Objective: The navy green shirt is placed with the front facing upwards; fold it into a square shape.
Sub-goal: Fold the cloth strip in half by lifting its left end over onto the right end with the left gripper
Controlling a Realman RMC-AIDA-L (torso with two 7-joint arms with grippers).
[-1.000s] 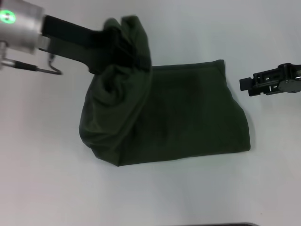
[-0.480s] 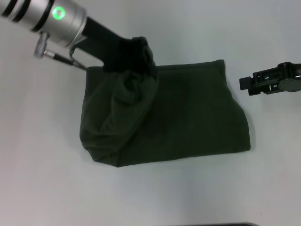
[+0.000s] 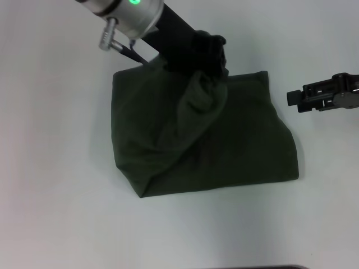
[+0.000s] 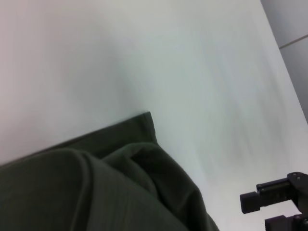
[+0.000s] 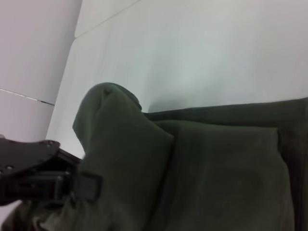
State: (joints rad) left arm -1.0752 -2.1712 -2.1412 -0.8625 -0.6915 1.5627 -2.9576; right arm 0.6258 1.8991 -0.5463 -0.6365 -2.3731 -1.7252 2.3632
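Shirt (image 3: 224,151) lies partly folded on the white table (image 3: 56,196), one fold bunched and lifted at its far edge. Left gripper (image 3: 210,56) clenched on that raised fold, cloth hanging below it. Right gripper (image 3: 297,100) hovers just beside shirt's right edge; fingers part open.

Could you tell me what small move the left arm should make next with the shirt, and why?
Probably carry on toward the right edge, then lower. The left tool holds a bunched fold of the navy green shirt raised near the far edge, only partway across; the right tool waits beside it.
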